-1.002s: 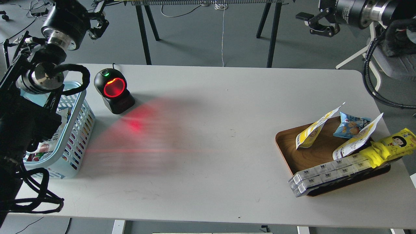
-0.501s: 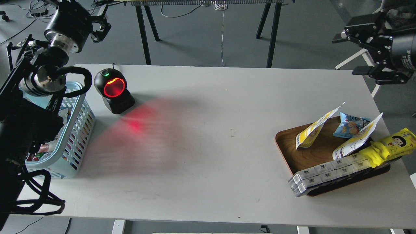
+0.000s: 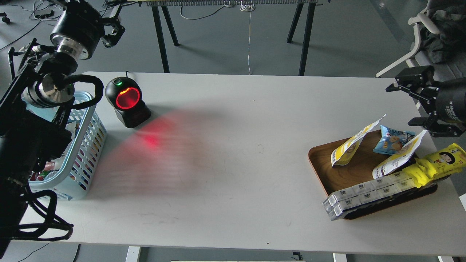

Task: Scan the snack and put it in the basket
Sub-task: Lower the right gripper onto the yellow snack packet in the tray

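Note:
Two white-and-yellow snack pouches stand on the brown wooden tray (image 3: 324,171): one at its left (image 3: 348,147) and one further right (image 3: 399,154). My right gripper (image 3: 407,103) comes in from the right edge. It is open and empty, just above and to the right of the pouches and touching neither. The light blue basket (image 3: 87,145) stands at the table's left edge, partly hidden by my left arm. My left gripper (image 3: 112,32) hangs beyond the table's far left corner, above the basket; it is small and dark.
A black scanner (image 3: 127,101) glowing red stands next to the basket and throws red light on the table. The tray also holds a light-blue snack bag (image 3: 391,141), a long yellow pack with a cartoon face (image 3: 438,163) and a row of white boxes (image 3: 367,194).
My right arm has swung down from the top right to just above the tray's right side. The left arm has hardly moved.

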### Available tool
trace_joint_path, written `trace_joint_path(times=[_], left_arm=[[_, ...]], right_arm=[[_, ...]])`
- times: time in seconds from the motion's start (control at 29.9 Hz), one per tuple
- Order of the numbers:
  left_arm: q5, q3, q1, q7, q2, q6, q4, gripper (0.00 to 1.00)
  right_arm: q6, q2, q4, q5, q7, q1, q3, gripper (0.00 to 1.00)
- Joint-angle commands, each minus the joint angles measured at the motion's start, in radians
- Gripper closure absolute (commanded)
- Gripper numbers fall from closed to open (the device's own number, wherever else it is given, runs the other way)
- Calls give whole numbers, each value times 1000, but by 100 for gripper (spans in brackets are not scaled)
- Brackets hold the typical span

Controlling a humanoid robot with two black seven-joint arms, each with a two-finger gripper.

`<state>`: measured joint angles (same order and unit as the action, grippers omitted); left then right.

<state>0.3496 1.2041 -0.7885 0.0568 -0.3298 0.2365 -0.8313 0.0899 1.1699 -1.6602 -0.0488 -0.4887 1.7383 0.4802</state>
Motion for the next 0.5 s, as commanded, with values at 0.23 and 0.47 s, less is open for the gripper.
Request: trace_joint_path(times=[0.23, 0.47], left_arm=[[0, 0, 0, 0, 0, 0, 0, 0], [0, 0, 0, 0, 0, -2, 0, 0]], right_arm=[[-121, -102, 10, 18, 0, -80, -6, 5], [-122, -131, 33, 17, 0, -134, -12, 26]])
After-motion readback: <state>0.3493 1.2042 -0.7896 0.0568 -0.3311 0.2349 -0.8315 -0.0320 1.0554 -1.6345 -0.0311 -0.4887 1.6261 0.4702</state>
